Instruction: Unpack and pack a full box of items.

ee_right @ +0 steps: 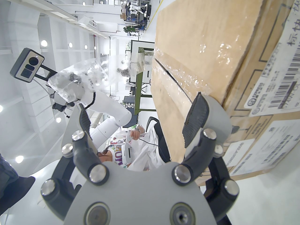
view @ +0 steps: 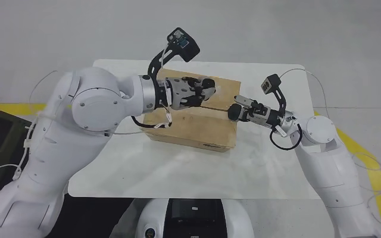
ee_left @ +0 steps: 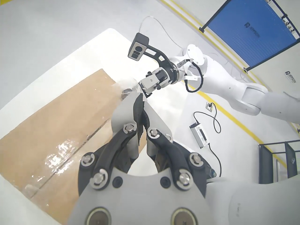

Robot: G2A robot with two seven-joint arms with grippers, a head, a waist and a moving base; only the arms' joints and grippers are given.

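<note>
Clear tape (ee_left: 125, 87) in closed left hand (ee_left: 139, 99)

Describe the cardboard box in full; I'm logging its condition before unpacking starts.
The cardboard box is plain brown corrugated board, lying flat on the white table, top flaps closed. Glossy clear tape runs along the centre seam; one end is lifted and pinched in the left end effector. Printed white labels sit on one end face. The open right end effector sits at that end's top edge, by the seam.
</note>
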